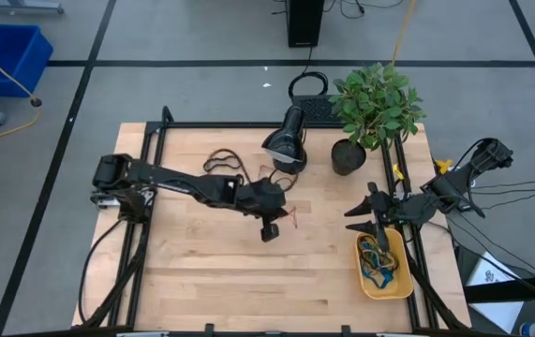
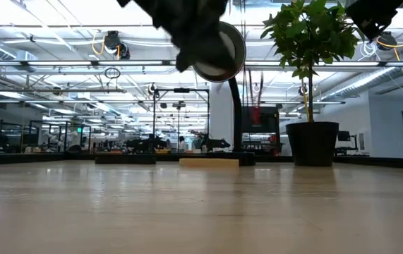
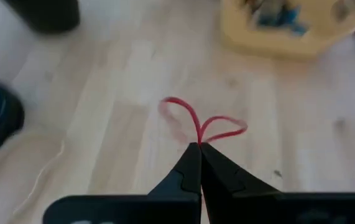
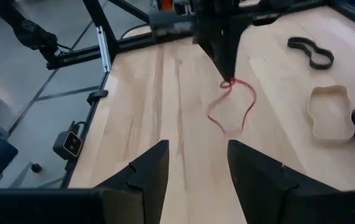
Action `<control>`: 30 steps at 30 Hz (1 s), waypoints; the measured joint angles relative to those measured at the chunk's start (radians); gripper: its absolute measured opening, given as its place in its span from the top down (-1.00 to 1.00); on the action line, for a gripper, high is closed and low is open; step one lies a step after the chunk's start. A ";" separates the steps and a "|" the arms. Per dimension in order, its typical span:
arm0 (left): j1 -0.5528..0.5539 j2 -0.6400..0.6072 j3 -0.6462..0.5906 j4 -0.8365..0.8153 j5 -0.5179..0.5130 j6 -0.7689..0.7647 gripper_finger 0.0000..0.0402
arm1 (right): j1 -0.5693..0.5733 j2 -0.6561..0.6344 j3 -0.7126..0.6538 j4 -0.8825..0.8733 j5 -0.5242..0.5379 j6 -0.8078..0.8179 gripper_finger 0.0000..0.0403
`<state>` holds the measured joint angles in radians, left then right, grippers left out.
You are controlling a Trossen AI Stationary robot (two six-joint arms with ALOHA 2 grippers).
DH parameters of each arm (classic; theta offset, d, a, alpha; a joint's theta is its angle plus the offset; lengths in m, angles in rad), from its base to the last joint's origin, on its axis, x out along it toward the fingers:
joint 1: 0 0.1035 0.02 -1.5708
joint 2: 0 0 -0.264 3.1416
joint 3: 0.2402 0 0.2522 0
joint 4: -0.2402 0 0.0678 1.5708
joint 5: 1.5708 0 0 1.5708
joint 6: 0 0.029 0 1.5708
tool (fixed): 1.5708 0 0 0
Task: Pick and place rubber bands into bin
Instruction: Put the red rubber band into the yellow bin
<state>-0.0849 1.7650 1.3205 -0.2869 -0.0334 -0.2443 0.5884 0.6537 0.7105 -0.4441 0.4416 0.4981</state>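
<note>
Rubber band, 1 thin red loop (image 3: 202, 124), hangs pinched at the left gripper's (image 3: 199, 148) clenched fingertips above the wooden table; yellow-orange plastic bin (image 1: 400, 285) lies beyond them, beside the right gripper (image 1: 377, 227), its fingers spread.

You've got a grey floor (image 1: 201, 37) around the table, crossed by dark tape lines (image 1: 248, 63). A blue crate (image 1: 9, 56) sits on the floor at the far left, and a black upright unit (image 1: 305, 21) stands beyond the far edge. In the low view you see a big open hall with a white truss ceiling (image 2: 81, 67), bright strip lighting and distant workbenches (image 2: 137, 144).
</note>
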 joint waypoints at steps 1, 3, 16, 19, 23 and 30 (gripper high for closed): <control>-0.005 -0.013 0.000 0.021 0.000 0.000 0.99 | 0.000 0.002 0.000 0.010 0.000 -0.021 0.22; -0.017 -0.032 0.000 0.100 0.001 0.002 0.99 | 0.000 0.005 0.000 0.043 0.004 -0.074 0.22; -0.070 -0.051 0.001 0.342 0.007 0.060 0.99 | -0.030 0.170 0.000 0.401 0.004 -0.382 0.22; -0.074 -0.051 0.001 0.352 -0.002 0.067 0.99 | -0.050 0.239 0.000 0.476 0.003 -0.391 0.22; -0.074 -0.051 0.001 0.350 -0.006 0.067 0.99 | -0.075 0.330 0.000 0.565 -0.002 -0.391 0.22; -0.074 -0.051 0.001 0.367 -0.019 0.086 0.98 | -0.111 0.453 0.000 0.667 -0.058 -0.377 0.22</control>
<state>-0.1593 1.7138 1.3216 0.0803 -0.0521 -0.1585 0.4773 1.1067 0.7105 0.2227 0.3835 0.1207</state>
